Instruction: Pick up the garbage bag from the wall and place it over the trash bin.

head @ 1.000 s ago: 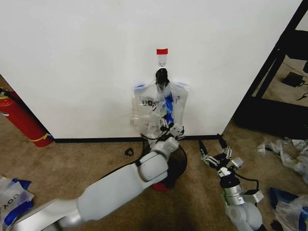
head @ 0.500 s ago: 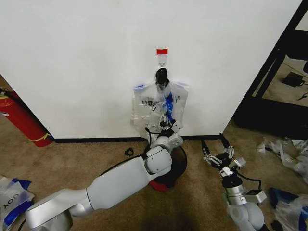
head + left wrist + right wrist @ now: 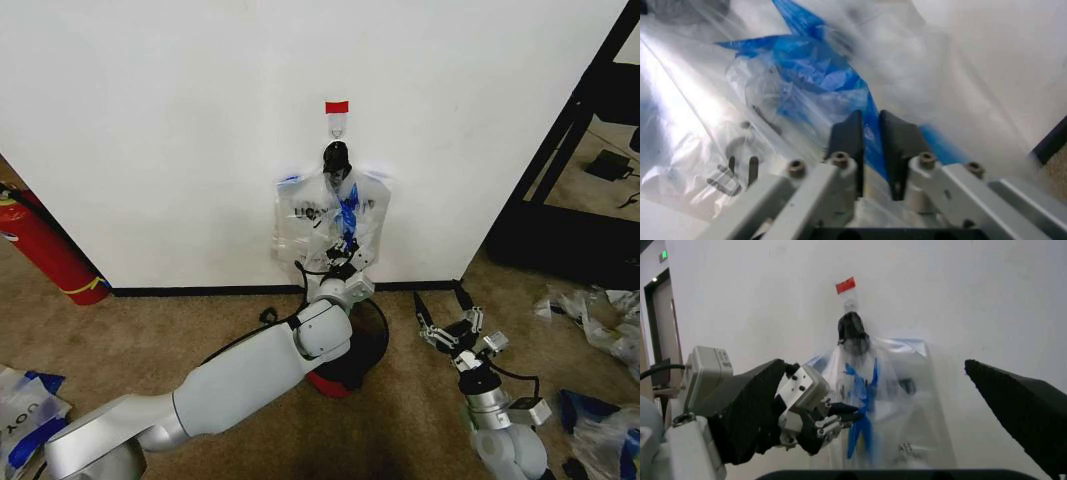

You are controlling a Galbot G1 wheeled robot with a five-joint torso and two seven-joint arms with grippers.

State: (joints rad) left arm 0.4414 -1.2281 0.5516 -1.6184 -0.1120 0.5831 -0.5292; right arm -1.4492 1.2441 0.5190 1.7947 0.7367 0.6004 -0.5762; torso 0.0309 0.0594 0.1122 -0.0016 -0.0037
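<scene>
Against the wall: thin see-through plastic garbage bag (image 3: 333, 215) with blue handles and black lettering, hanging from a small hook (image 3: 337, 124) topped by red tape, a black clip (image 3: 336, 157) at its neck.
Wall: broad plain white wall (image 3: 180, 120) with a black baseboard.
Left gripper: left gripper (image 3: 870, 150) raised to the lower middle of the bag, its two dark fingers nearly together, pinching a blue fold of the plastic.
Trash bin: small round black wire-mesh trash bin (image 3: 370, 345) with a red base, on the carpet below the bag, partly behind the left arm.
Right gripper: right gripper (image 3: 448, 325) low, beside the bin, fingers spread apart, holding nothing.
Far left: red fire extinguisher (image 3: 45, 250) leaning at the wall.
</scene>
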